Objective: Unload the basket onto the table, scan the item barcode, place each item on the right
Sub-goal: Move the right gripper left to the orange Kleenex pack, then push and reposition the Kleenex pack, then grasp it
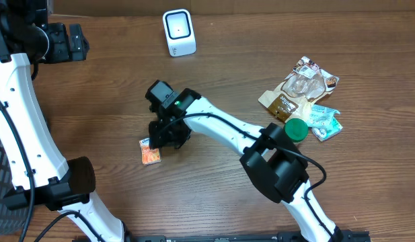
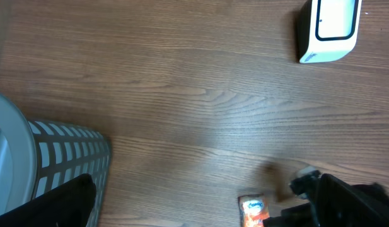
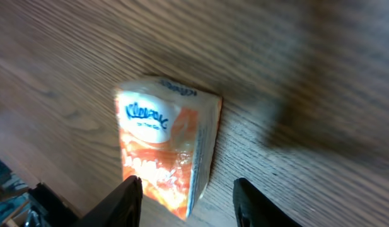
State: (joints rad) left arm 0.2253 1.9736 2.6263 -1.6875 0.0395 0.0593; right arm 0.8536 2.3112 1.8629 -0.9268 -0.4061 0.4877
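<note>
Right end effector (image 3: pixel 188 183) spread, straddling Kleenex pack (image 3: pixel 166 142) mid-table, not clenched. Left end effector (image 1: pixel 79 42) released, far-left table corner. Basket (image 2: pixel 68 157) contents hidden.

White scanner (image 2: pixel 330 28) top right, slatted basket (image 2: pixel 68 157) lower left, orange packet (image 2: pixel 253 211) at bottom

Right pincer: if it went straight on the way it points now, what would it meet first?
The orange-and-white Kleenex tissue pack, lying on the wooden table just ahead of the right pincer's spread fingertips; how near is hard to judge.
</note>
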